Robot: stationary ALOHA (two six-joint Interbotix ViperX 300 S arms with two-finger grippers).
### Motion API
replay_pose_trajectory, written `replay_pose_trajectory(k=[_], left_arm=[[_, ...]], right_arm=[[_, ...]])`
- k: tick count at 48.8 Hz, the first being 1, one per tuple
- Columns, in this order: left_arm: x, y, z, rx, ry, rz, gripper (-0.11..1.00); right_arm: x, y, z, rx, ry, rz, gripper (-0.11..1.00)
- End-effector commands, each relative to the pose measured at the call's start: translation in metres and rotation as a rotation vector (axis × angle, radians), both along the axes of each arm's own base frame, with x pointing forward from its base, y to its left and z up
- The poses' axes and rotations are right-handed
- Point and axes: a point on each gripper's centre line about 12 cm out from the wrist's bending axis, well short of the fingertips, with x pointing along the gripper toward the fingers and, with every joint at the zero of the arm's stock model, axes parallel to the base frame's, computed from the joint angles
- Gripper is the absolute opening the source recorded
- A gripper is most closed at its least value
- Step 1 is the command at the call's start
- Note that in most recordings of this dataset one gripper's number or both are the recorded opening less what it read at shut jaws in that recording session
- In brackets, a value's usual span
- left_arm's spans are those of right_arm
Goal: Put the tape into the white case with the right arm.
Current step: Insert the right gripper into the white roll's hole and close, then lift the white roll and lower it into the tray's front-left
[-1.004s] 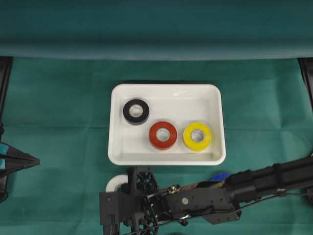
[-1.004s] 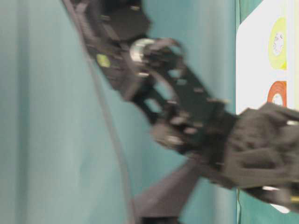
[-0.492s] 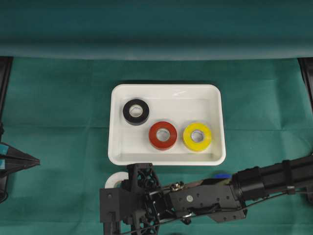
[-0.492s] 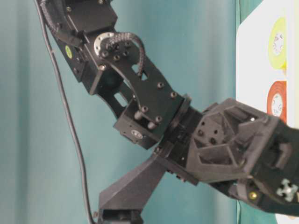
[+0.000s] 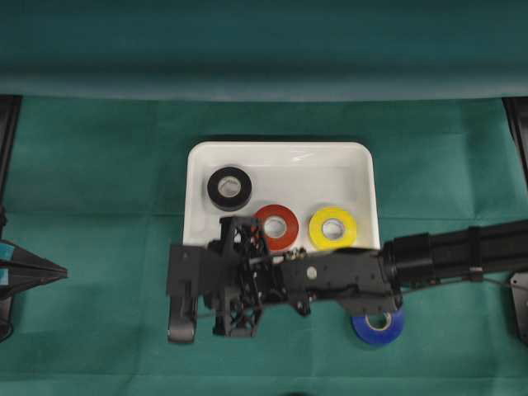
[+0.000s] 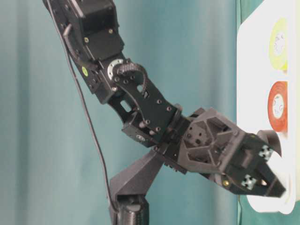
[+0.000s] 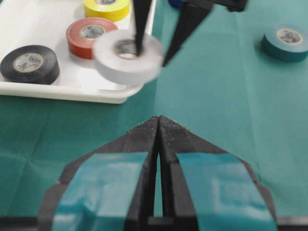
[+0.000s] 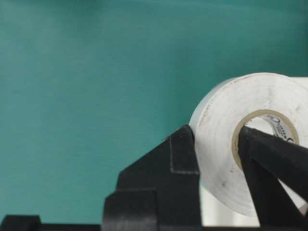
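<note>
1. Since a second ago the black jointed right arm [image 5: 445, 256] has swung up the overhead view from the near edge of the table toward the shallow white glossy plastic case [image 5: 280, 157], uncovering a blue tape roll [image 5: 378, 326] that lay mostly hidden beneath it.
2. Its pointed black right gripper [image 7: 156, 36] is clamped on a white tape roll [image 7: 127, 57], one finger through the core and the other against the outer face, as the right wrist view shows on the roll [image 8: 250, 139].
3. From the left wrist camera the white roll hangs over the case's near rim [image 7: 72, 92], above the tray floor; whether it touches the rim cannot be told, and it looks slightly blurred.
4. Inside the case lie a black tape roll [image 5: 229, 188], a red tape roll [image 5: 279, 226] and a yellow tape roll [image 5: 332, 228], flat and apart from one another.
5. A dark teal tape roll [image 7: 287, 42] lies on the green cloth [image 5: 99, 165], well apart from the case.
6. At the left edge the left gripper [image 7: 159, 126], black with light-blue patches, rests with its fingertips pressed together, holding nothing.
</note>
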Motion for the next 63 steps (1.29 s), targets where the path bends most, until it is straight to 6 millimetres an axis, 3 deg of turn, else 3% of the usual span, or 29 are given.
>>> replay_pose_trajectory(k=[1,17,58,63], left_arm=[[0.001,0.001,0.005,0.001,-0.014,0.003,0.00],[0.001,0.001,0.005,0.003,-0.015,0.003,0.00],[0.001,0.001,0.006,0.003,-0.017,0.003,0.00],[0.001,0.001,0.005,0.001,-0.014,0.005,0.00]], right_arm=[[0.003,-0.008,0.033,-0.005,-0.076,-0.010,0.02],[0.000,-0.022,0.031,-0.009,-0.068,-0.037,0.02],[-0.006,-0.032,0.022,-0.048,-0.048,-0.028,0.02],[-0.006,-0.032,0.022,-0.047,-0.047,-0.031,0.18]])
